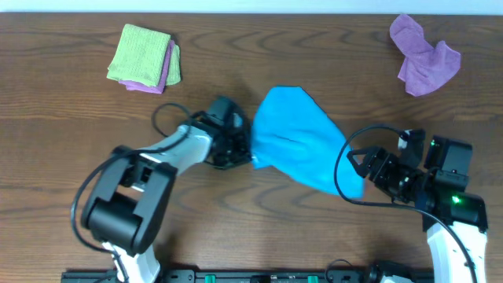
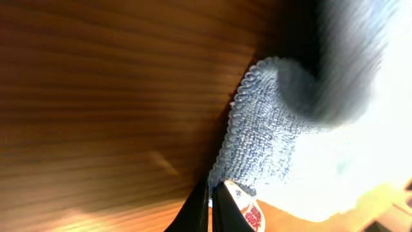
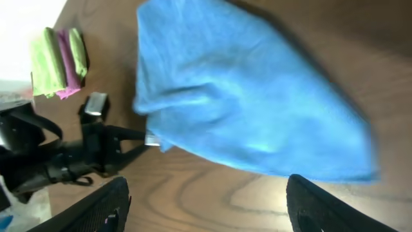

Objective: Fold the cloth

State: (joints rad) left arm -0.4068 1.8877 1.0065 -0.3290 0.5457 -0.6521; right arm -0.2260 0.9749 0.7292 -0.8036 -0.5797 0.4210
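Your left gripper point(image 1: 242, 151) was clamped shut on the left edge of the bright sky-blue terry cloth point(image 1: 302, 145), right by its small white tag point(image 2: 248, 211). The cloth lay mostly spread out mid-way across the brown wooden table point(image 1: 71, 110). Your right gripper point(image 1: 363, 163) sat with its jaws spread wide at the cloth's lower right corner, not closed on it.

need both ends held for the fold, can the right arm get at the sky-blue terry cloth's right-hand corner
Probably yes: the right tool hangs open just beside that corner of the sky-blue terry cloth, with only bare wooden table between them.
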